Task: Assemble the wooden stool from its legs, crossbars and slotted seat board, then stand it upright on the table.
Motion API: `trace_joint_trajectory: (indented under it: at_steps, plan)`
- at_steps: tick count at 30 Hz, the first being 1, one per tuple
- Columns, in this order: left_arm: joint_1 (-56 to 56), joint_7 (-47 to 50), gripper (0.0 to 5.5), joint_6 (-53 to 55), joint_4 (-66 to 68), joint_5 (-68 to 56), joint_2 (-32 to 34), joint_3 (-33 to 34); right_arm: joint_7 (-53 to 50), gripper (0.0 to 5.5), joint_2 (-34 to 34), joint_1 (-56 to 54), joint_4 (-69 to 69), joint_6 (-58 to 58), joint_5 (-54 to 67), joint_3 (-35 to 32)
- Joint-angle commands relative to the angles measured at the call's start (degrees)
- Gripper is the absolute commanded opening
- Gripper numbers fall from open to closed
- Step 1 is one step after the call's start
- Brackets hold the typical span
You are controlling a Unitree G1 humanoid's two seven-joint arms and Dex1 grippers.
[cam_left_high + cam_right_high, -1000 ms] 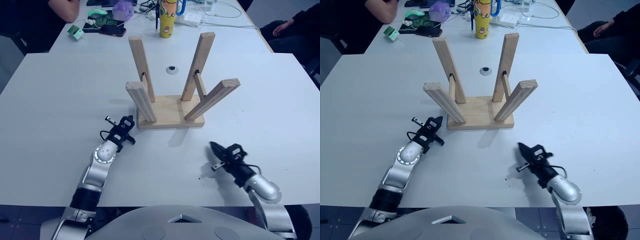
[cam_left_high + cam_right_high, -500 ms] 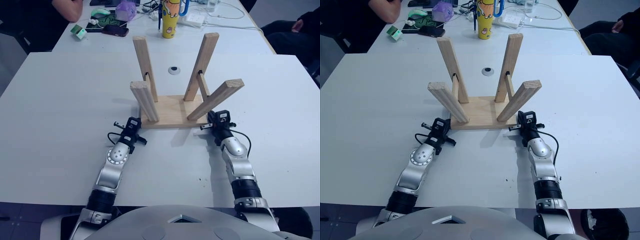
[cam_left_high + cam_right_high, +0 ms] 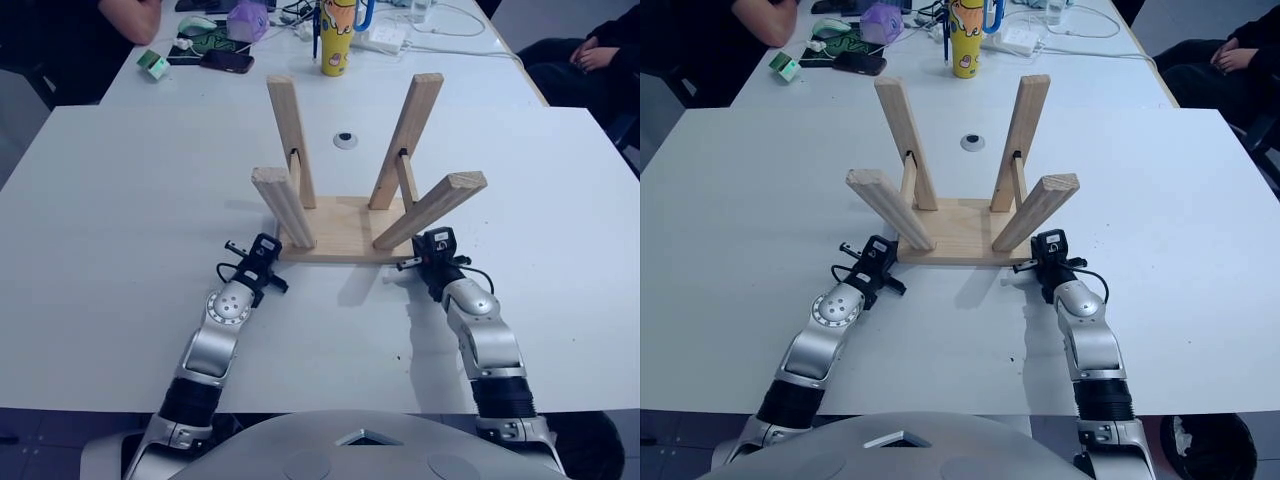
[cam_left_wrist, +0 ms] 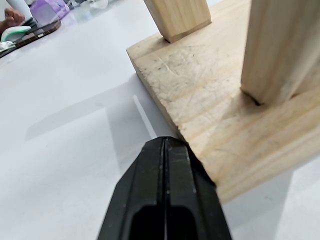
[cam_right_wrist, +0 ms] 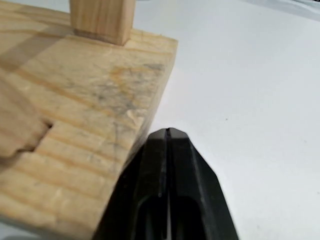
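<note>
White table point(image 3: 120, 200): stool inverted, seat board point(image 3: 340, 228) flat on the surface, four legs point(image 3: 292, 140) pointing up. Small dark disc point(image 3: 345, 140) near it, on the far side. Adjoining far table point(image 3: 450, 80) carries a yellow cup point(image 3: 337, 40) and a phone point(image 3: 225, 62).

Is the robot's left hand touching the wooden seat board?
Cannot tell. In the left wrist view, the shut left hand sits right at the edge of the seat board. No gap shows, but contact isn't plain either.
</note>
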Motion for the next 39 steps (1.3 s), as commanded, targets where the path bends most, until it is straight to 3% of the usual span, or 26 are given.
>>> trace_joint_trajectory:
  at_steps: [1,15,30,39]
  plan:
    - [-3.5,-5.8,0.01,2.6,-6.6,-3.7,-2.6,-4.9,5.6,0.0,3.7,-3.9,-5.4,6.2,5.2,6.1]
    - [-8.9,-5.5,0.01,13.5,-17.8,-6.7,-3.8,-2.0,5.4,0.0,3.4,-8.4,-14.9,18.0,9.5,2.7]
    - [-8.6,-5.4,0.01,16.7,-20.7,-7.5,-2.8,-0.9,3.8,0.0,5.8,-14.7,-24.8,30.0,13.7,-2.7]
    - [-11.4,-3.4,0.01,15.1,-22.3,-7.8,-4.2,3.6,1.8,0.0,10.4,-17.6,-24.1,25.9,15.1,-8.5]
